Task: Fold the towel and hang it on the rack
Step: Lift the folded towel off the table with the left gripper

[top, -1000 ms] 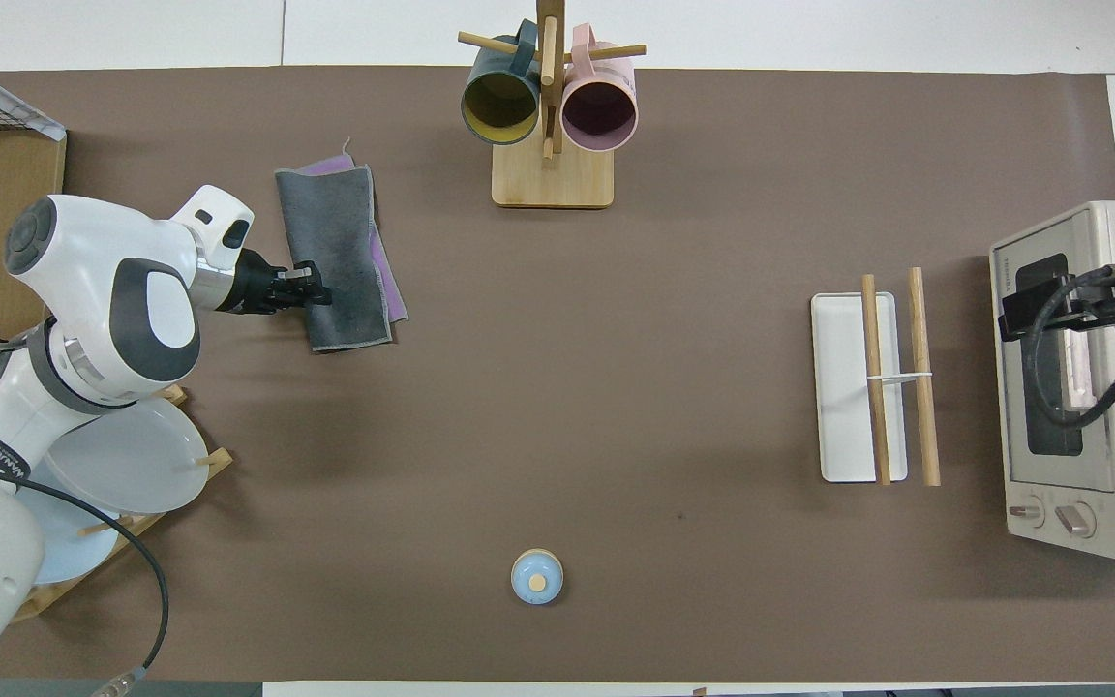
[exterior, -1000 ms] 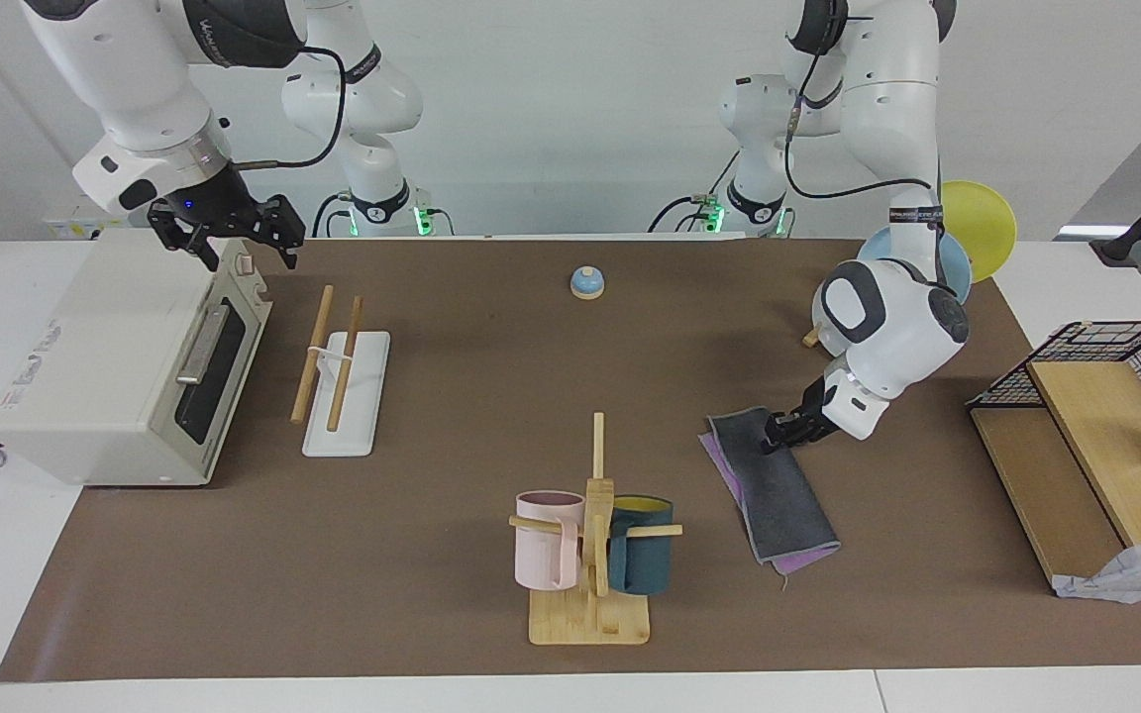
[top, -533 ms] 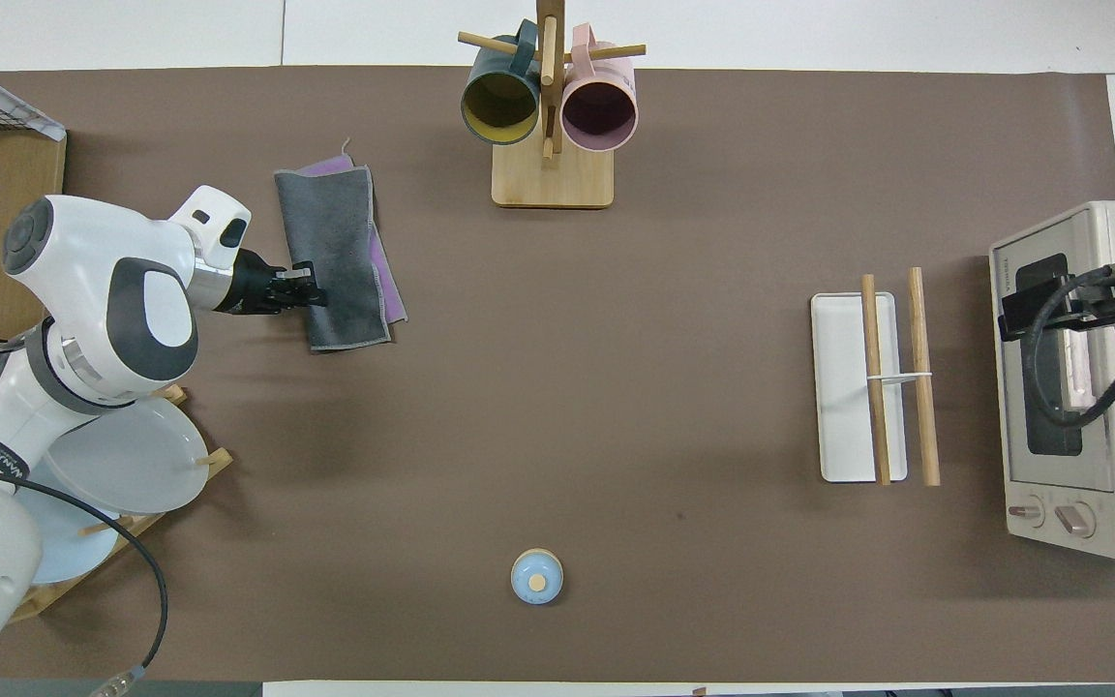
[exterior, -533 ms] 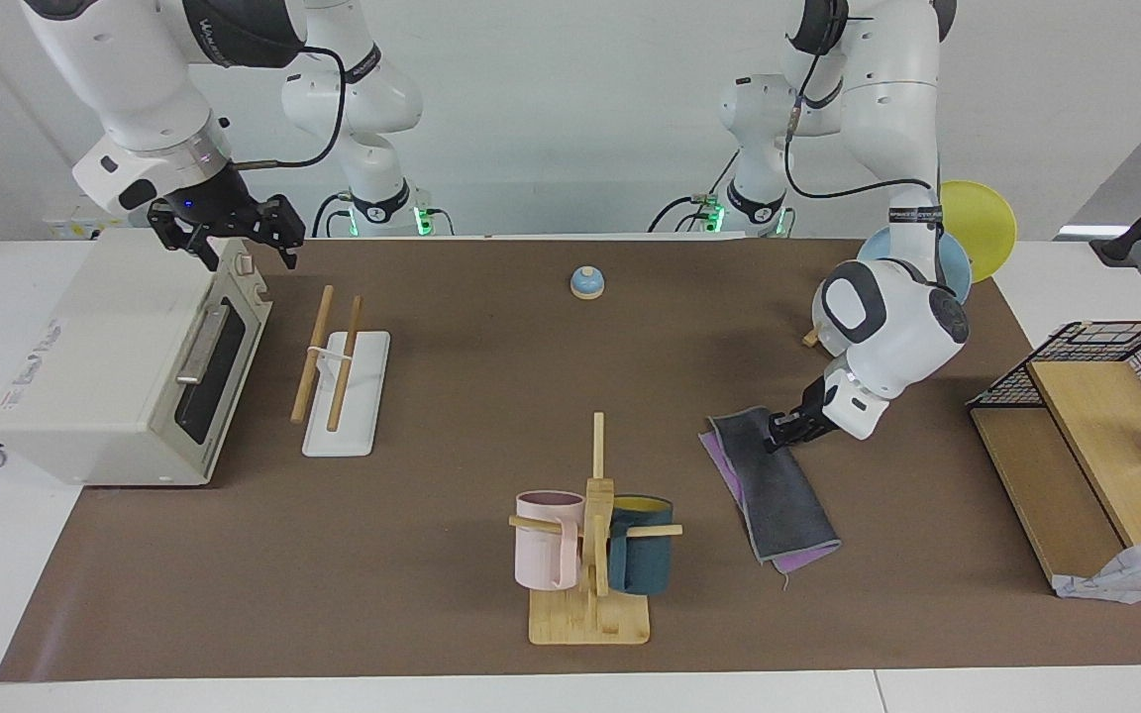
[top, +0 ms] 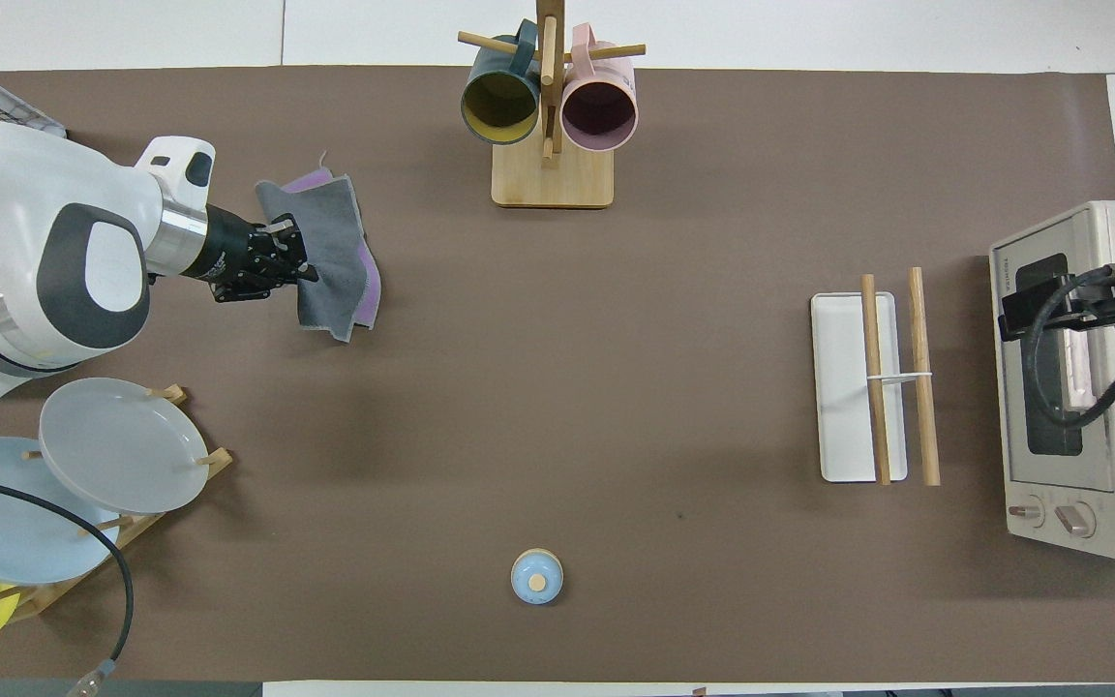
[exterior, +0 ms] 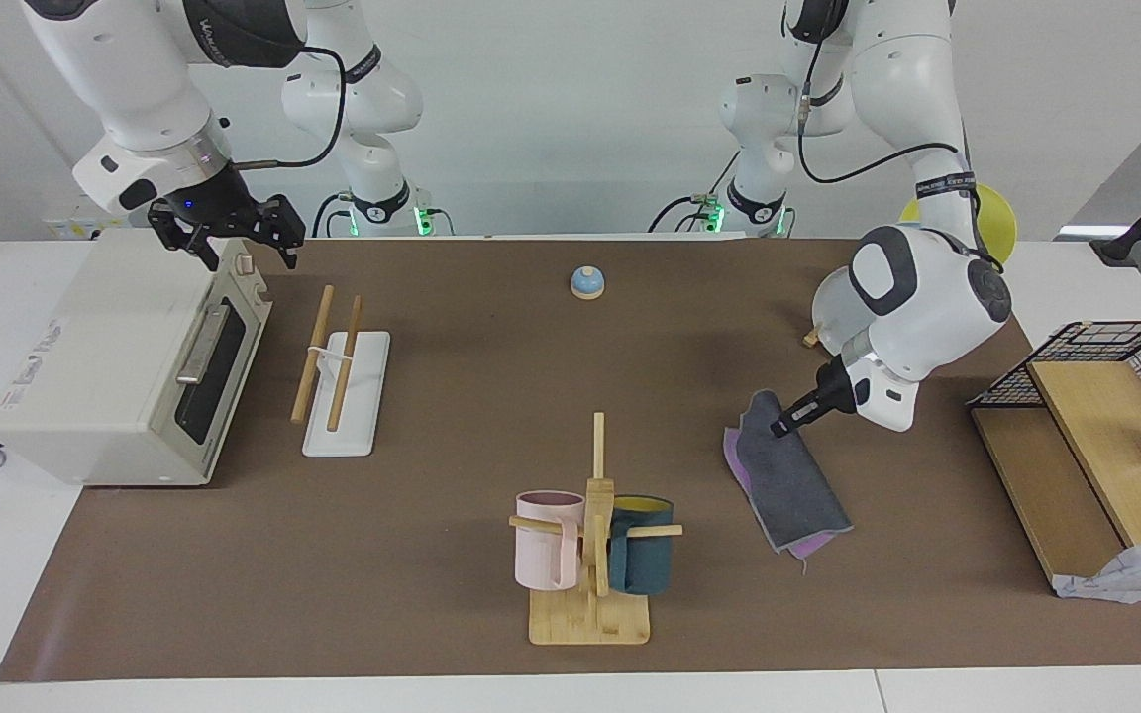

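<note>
Facing view: the left gripper [exterior: 780, 429] pinches one edge of the folded towel [exterior: 790, 479], lifting that end while the other end rests on the worktop [exterior: 452, 396], beside the mug tree [exterior: 592, 540]. The right gripper [exterior: 226, 226] hangs over the toaster oven [exterior: 125, 361], fingers spread and empty, with the rack [exterior: 341, 381] just beside the oven.

Overhead view: the towel [top: 330, 254] lies grey face up, purple showing along its edge, well apart from the rack [top: 872, 387] at the right arm's end.
</note>
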`<move>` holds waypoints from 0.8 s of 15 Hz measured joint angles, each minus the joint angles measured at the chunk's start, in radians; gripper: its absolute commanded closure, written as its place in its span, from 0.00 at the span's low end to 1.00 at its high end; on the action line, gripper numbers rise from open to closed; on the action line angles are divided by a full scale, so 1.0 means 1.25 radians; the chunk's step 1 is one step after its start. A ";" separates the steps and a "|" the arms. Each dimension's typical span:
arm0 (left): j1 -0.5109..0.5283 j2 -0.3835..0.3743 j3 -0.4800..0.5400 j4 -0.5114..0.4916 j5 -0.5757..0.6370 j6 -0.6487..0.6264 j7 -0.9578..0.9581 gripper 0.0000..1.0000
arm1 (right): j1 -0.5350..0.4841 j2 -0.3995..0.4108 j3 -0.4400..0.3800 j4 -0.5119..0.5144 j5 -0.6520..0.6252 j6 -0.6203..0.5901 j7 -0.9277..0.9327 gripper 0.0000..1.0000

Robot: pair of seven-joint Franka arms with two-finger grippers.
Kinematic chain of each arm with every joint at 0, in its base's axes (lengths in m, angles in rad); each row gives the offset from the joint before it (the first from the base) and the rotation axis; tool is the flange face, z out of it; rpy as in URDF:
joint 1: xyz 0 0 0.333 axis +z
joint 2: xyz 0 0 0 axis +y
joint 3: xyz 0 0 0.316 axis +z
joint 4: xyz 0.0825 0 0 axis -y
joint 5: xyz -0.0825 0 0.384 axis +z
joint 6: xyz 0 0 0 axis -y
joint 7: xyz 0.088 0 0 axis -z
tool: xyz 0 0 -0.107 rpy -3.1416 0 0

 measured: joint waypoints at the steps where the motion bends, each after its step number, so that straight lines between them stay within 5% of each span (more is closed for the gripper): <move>1: -0.001 -0.008 -0.002 0.013 0.006 -0.014 -0.058 1.00 | 0.000 0.000 0.000 0.000 0.000 0.000 0.000 0.00; 12: -0.102 -0.107 -0.011 0.102 0.019 -0.108 -0.766 1.00 | 0.000 0.000 0.000 0.000 0.000 0.000 0.000 0.00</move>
